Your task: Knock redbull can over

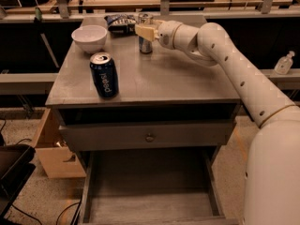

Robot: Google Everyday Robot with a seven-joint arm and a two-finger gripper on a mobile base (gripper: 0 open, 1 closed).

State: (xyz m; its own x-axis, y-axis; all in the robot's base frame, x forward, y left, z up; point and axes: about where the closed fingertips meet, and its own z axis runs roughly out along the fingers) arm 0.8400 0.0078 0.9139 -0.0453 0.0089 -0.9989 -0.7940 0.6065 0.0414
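Note:
The redbull can (146, 46), slim and silver-grey, stands upright at the far middle of the grey table (178, 78). My gripper (143, 31), tan at its tip, reaches in from the right on the white arm (225, 50). It sits at the can's upper half, in front of it or against it; I cannot tell if they touch. The can's rim shows above the gripper and its base below.
A dark blue Pepsi can (104, 75) stands upright near the front left. A white bowl (89, 37) sits at the far left, with a dark snack bag (119, 22) behind. The bottom drawer (150, 191) is pulled open. A cardboard box (51, 149) sits left of the table.

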